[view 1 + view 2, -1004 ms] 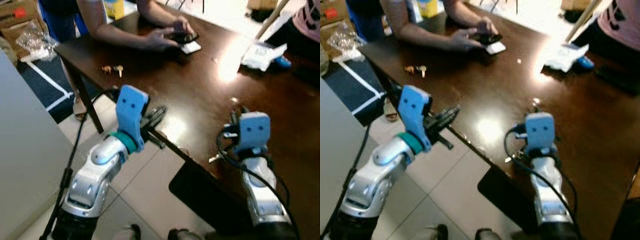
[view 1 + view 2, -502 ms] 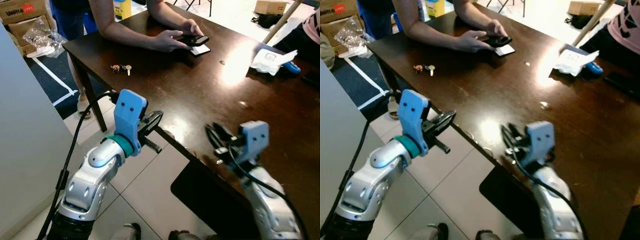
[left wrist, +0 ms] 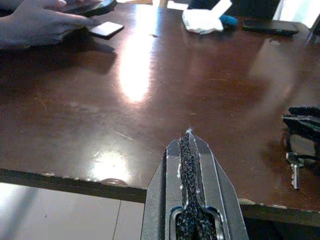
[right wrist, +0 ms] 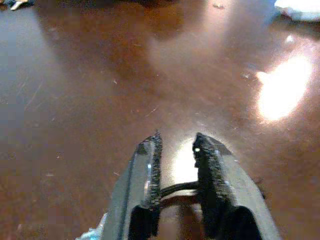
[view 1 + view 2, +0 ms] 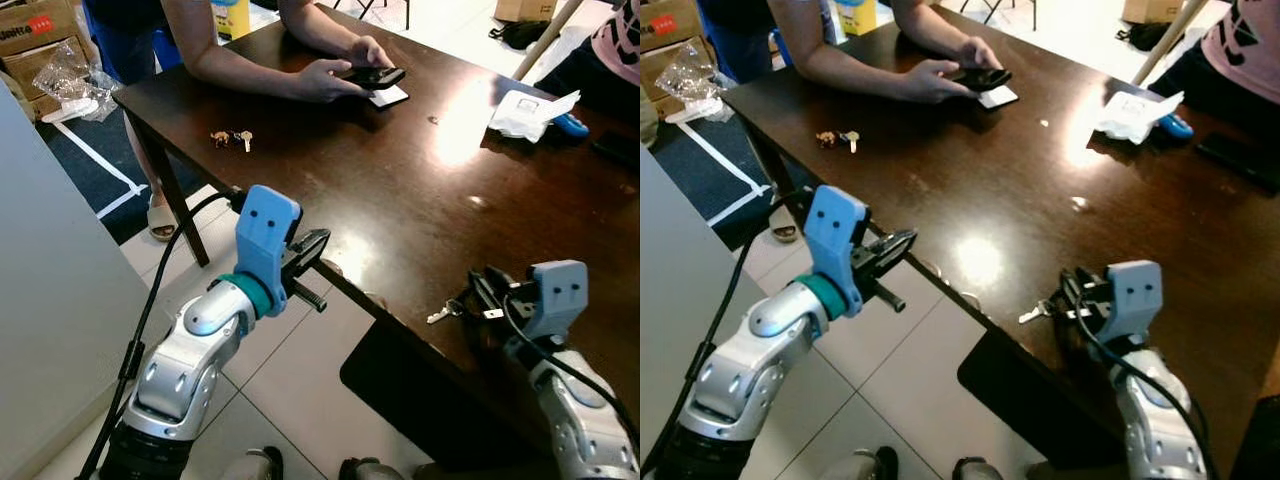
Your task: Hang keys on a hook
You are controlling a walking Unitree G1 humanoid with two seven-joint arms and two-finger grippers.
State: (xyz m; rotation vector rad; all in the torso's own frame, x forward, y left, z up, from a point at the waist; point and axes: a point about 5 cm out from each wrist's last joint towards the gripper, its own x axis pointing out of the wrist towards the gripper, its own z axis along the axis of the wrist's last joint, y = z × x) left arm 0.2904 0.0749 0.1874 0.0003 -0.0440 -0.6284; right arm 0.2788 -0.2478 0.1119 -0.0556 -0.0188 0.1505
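The silver key [image 5: 440, 313] lies flat on the table [image 5: 380, 170], at its near edge, in the lower right of the head view. Your right gripper [image 5: 478, 293] has come down low since a second ago. It stood up over the edge then; now it lies close to the table top and points past the key, with its tips just beside it. Its black fingers [image 4: 152, 165] are a little apart. A thin dark loop crosses the gap near their base, but you cannot tell if that is the key's ring. So the key looks not yet picked up, and the grab seems to be the next step. No hook can be seen. Your left gripper [image 5: 312, 245] hangs off the table edge in the middle, its rough black fingers [image 3: 187, 170] pressed together. The table is dark brown wood, smooth and shiny, with bright spots of light. A small bunch of keys [image 5: 230, 138] lies in the upper left. A person's hand [image 5: 325, 80] rests by a black phone [image 5: 372, 75] at the top.
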